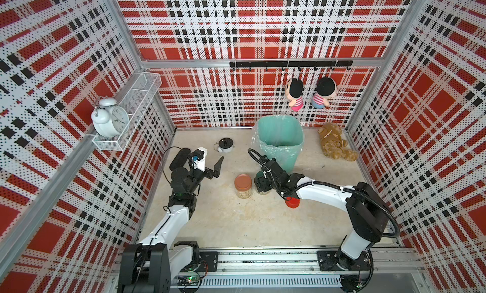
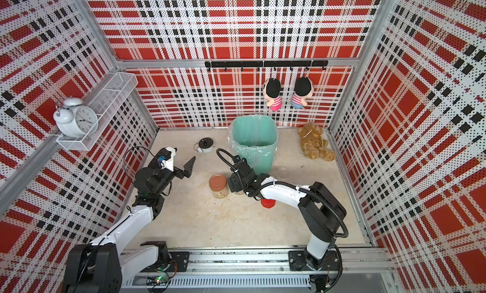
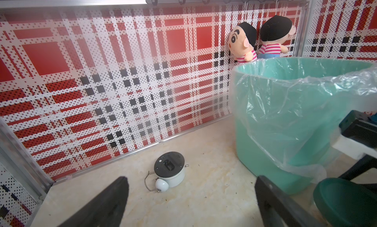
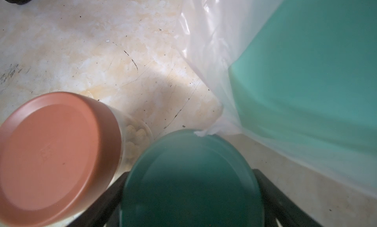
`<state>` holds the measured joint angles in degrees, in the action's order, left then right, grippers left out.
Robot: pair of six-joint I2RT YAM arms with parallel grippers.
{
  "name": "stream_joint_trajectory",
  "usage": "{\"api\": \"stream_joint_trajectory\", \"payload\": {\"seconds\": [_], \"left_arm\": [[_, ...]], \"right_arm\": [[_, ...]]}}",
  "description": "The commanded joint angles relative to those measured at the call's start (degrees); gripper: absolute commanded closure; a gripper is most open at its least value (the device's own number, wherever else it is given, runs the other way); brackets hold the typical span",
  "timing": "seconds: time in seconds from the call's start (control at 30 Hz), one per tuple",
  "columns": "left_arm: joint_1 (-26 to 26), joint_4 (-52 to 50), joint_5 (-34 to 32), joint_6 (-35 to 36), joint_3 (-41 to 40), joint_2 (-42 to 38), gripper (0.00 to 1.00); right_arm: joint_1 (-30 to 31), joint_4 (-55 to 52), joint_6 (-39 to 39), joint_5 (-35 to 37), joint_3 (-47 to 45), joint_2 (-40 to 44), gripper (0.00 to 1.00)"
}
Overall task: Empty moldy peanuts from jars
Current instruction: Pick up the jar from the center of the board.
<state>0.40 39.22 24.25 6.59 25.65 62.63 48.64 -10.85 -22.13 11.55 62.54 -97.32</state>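
A jar with a terracotta lid (image 1: 243,183) (image 2: 218,183) (image 4: 55,154) stands upright mid-floor, and pale moldy peanuts (image 4: 136,134) show through its clear wall. Right beside it stands the green-lidded jar (image 3: 346,201) (image 4: 189,175). My right gripper (image 1: 260,184) (image 4: 188,176) comes down over it, one finger pressed to each side of the lid. A red lid (image 1: 292,202) (image 2: 268,203) lies on the floor, partly hidden under my right arm. My left gripper (image 1: 214,168) (image 3: 191,181) hovers open and empty, left of the jars.
The teal bin (image 1: 289,157) (image 2: 256,157) with a clear liner stands just behind the green-lidded jar. A small white clock (image 1: 225,145) (image 3: 170,171) lies near the back wall. A brown teddy bear (image 1: 335,145) lies in the back right corner. Two dolls hang on the wall.
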Motion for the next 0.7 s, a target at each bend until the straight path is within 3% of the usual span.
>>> {"api": "stream_joint_trajectory", "payload": {"seconds": [0.0,0.13,0.17,0.47,0.67], "left_arm": [[0.6,1.4,1.0,-0.4,-0.6,-0.1,0.02],[0.6,1.4,2.6,-0.2,-0.2,-0.3,0.02],[0.6,1.4,3.5,-0.1,0.1,-0.4,0.02],[0.6,0.8,13.6,1.7,1.2,-1.2,0.02],[0.3,-0.4,26.0,4.1,2.1,-1.6,0.02]], "right_arm": [[0.5,4.2,0.0,-2.4,-1.2,3.5,0.61],[0.4,6.3,1.3,-3.9,-1.8,6.0,0.98],[0.4,6.5,1.6,-4.0,-1.6,6.6,1.00],[-1.5,7.2,5.5,-8.4,-2.0,15.4,1.00],[-4.2,3.1,11.4,-12.8,1.0,22.1,1.00]]}}
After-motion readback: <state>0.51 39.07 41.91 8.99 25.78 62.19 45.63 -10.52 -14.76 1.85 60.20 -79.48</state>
